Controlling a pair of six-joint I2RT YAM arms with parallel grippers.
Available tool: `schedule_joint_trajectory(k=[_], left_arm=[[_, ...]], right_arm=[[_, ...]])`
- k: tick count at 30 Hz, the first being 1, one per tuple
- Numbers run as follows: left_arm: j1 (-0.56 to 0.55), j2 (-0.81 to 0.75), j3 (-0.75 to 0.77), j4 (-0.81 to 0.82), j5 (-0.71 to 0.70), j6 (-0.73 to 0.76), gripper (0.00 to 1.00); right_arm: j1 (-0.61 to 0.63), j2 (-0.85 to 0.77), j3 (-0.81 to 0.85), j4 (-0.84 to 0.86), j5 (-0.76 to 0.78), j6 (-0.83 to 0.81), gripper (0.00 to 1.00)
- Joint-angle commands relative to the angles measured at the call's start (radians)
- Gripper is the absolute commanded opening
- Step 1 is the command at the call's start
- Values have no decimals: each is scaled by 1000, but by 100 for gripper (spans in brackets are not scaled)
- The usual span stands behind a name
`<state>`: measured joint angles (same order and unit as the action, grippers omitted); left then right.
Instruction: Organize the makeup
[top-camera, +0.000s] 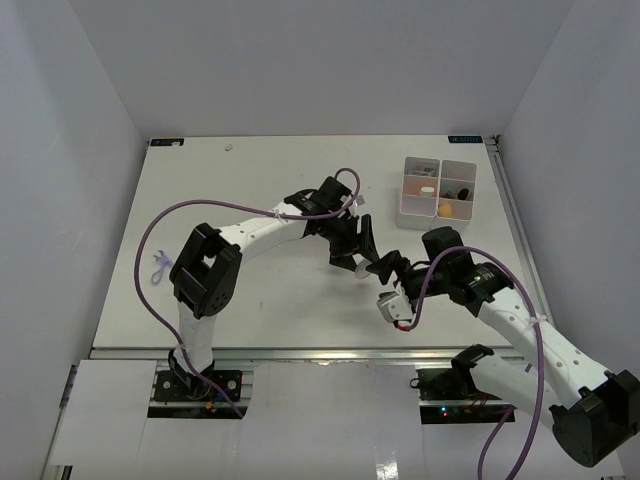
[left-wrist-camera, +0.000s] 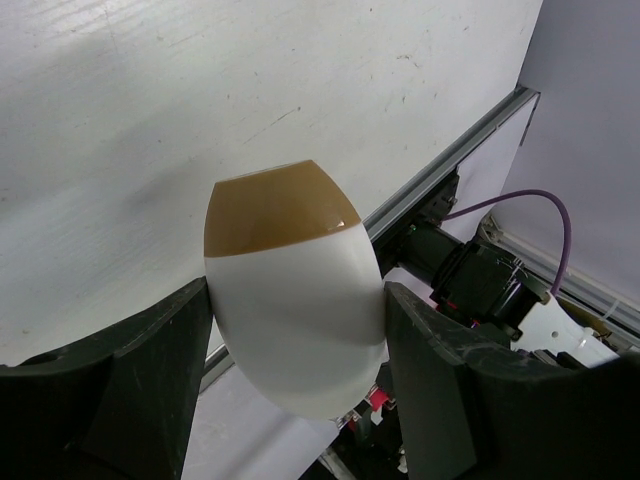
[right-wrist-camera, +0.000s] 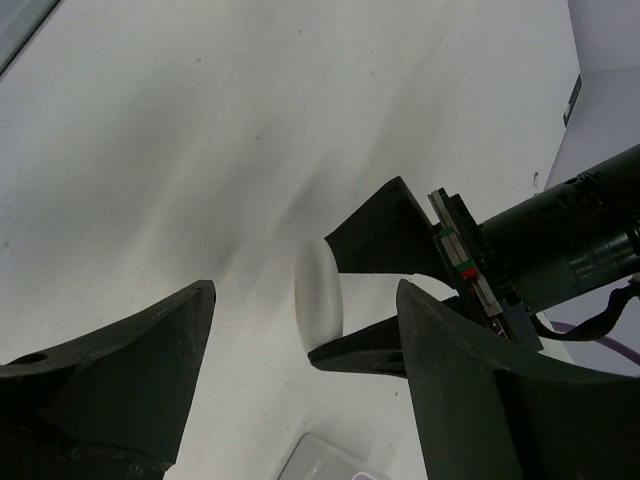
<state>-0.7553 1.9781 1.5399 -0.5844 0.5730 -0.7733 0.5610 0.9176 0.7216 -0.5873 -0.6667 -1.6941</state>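
Currently L end effector (top-camera: 358, 262) clamps oval (left-wrist-camera: 290, 310) mid-air, apparently for handover; R end effector (right-wrist-camera: 305, 295) unclenched, facing it, no contact.

We see a white table (top-camera: 260, 180), matte and faintly scuffed, a white box (top-camera: 417, 218) sitting on it near the far right corner, a small pale speck (top-camera: 230, 147) by the far edge, a purple scrap (top-camera: 158, 266) near the left edge

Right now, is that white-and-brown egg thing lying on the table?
No, it is held: the oval piece sits clamped between the fingers of the left gripper.
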Motion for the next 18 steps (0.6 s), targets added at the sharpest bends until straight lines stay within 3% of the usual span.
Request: schedule_joint_trajectory(k=[1,12,18], left_arm=[[-24,-6,72,-10,3,-22,22],[-44,-14,78,-23,-4,-21,22],[-45,-17,72,-27,-9,-16,22]], right_arm=[[25,27,-6,70,109,29,75],[90,93,-14,116,286,52,55],[116,117,-32,137,384,22,48]])
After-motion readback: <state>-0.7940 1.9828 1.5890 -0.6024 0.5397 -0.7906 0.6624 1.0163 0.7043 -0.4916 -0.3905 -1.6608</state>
